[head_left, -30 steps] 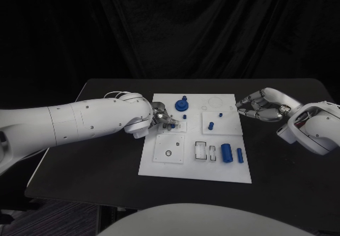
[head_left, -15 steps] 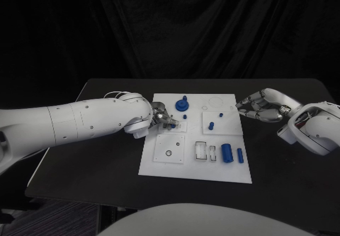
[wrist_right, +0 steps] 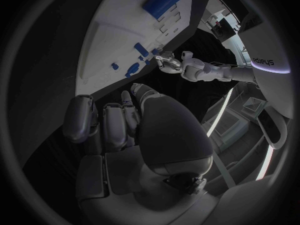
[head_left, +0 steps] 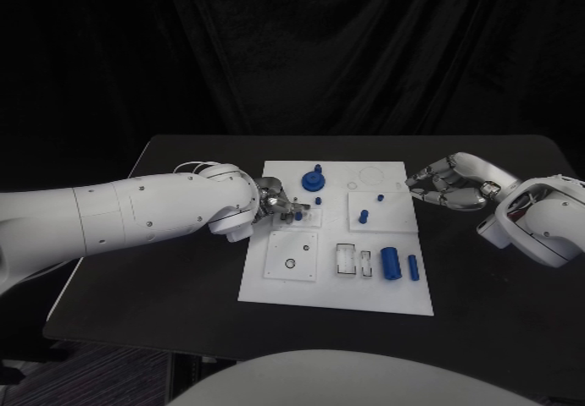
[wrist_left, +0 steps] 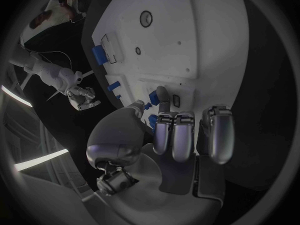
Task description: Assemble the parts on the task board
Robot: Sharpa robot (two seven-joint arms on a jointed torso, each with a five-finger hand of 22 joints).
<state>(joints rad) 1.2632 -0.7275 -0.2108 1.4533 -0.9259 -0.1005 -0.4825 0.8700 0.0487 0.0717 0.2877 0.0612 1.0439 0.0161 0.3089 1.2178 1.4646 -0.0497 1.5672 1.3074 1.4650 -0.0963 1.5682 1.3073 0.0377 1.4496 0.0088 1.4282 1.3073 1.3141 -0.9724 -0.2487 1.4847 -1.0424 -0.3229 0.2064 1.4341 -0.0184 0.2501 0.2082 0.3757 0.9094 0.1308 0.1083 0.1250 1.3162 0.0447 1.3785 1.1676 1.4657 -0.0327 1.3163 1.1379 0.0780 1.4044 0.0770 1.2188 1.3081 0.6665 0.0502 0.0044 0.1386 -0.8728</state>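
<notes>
The small blue part (head_left: 297, 216) sits at the left-middle of the task board (head_left: 366, 292), no longer pinched by my left hand (head_left: 275, 205). I should lift my left hand away from it. My right hand (head_left: 445, 186) hangs curled and empty beside the board's far right edge

The task board (head_left: 366, 298) is white, lying on a black bench (head_left: 171, 279). Blue parts sit on it: a round blue knob (head_left: 314, 180) beyond the left hand (head_left: 275, 203), a small blue peg (head_left: 297, 216) at that hand's fingertips, and a blue cylinder (head_left: 390, 262) with a slimmer blue bar (head_left: 413, 267) beside it. Both hands are silver on white arms; the right hand (head_left: 445, 183) is silver too.
</notes>
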